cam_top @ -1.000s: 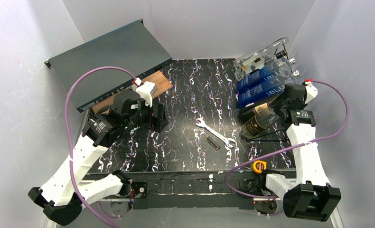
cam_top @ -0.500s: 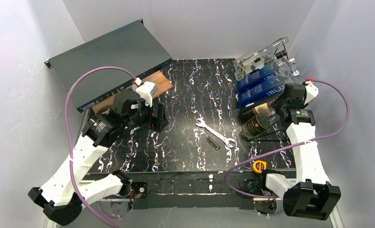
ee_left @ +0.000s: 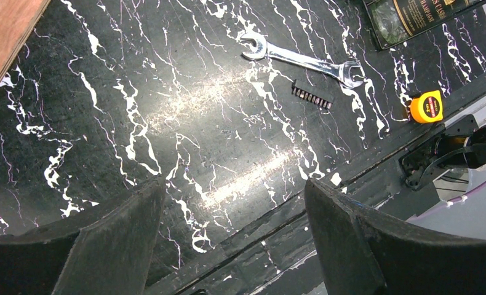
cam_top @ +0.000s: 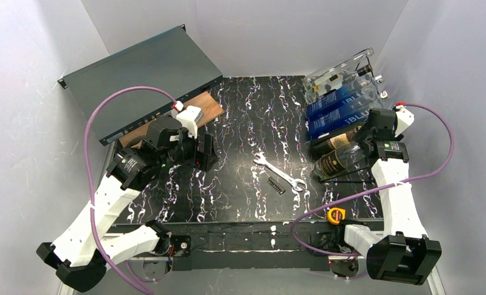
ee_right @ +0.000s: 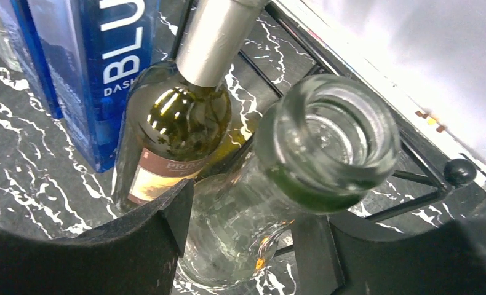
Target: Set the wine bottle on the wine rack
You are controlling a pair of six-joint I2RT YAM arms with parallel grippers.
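A clear green-tinted wine bottle (ee_right: 259,203) with a dark label (cam_top: 331,163) lies tilted on the black wire wine rack (ee_right: 413,177) at the table's right side. Its open mouth (ee_right: 330,138) points at the right wrist camera. My right gripper (ee_right: 243,236) is opening around its neck, a finger (ee_right: 167,227) on each side of the glass. A second bottle (ee_right: 176,123) with a silver foil neck lies on the rack just beside it. My left gripper (ee_left: 234,187) hangs open over bare table at the left (cam_top: 203,152), holding nothing.
Blue bottles (cam_top: 339,107) and a clear bottle lie on the rack too. A wrench (cam_top: 280,172) and a bit holder (cam_top: 276,185) lie mid-table, and a yellow tape measure (cam_top: 334,215) at the front right edge. A dark grey metal case (cam_top: 142,77) and a wooden board (cam_top: 200,114) sit at the back left.
The right gripper has shifted very slightly around the bottle's neck, and the bottle has settled a little on the rack. The left arm has stayed still.
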